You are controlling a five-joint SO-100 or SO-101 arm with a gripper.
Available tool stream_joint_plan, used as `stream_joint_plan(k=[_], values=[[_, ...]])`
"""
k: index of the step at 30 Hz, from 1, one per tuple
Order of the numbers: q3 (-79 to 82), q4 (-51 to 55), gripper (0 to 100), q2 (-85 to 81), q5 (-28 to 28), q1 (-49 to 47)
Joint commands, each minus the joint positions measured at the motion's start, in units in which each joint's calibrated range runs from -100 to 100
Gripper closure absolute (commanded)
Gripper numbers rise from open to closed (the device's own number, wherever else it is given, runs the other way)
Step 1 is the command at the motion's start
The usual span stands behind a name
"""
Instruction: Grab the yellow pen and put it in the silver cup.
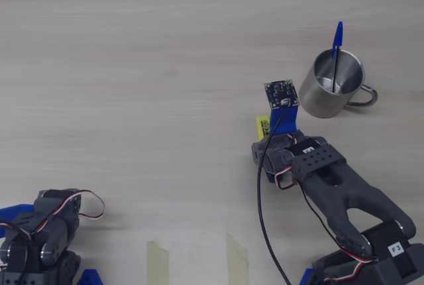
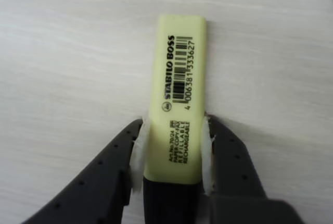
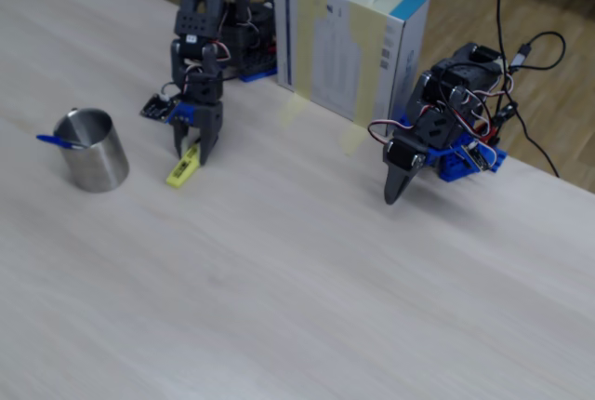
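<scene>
The yellow pen (image 2: 177, 88) lies on the table, label up, with its dark cap end between my fingers. My gripper (image 2: 174, 130) is shut on it, the white pads (image 2: 138, 148) pressing both sides. In the overhead view only a bit of the yellow pen (image 1: 261, 124) shows beside the wrist camera board, with my gripper (image 1: 267, 138) over it. In the fixed view my gripper (image 3: 192, 149) points down onto the yellow pen (image 3: 182, 166). The silver cup (image 1: 329, 89) stands upright just beyond, handle to the right in the overhead view; it also shows in the fixed view (image 3: 93, 153).
A thin blue-capped ballpoint (image 1: 337, 46) stands in the cup. A second arm (image 3: 423, 140) rests at the table's far edge, also seen in the overhead view (image 1: 40, 232). A box (image 3: 353, 37) stands between the arms. Two tape strips (image 1: 158, 258) mark the far edge.
</scene>
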Motion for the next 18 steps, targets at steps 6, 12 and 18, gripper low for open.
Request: stream_joint_plan(k=[6, 12, 18], values=[[0.0, 0.7, 92, -3.3, 0.4, -0.2], [1.7, 0.7, 92, -5.6, 0.4, -0.2], [5.2, 0.7, 92, -10.0, 0.4, -0.2]])
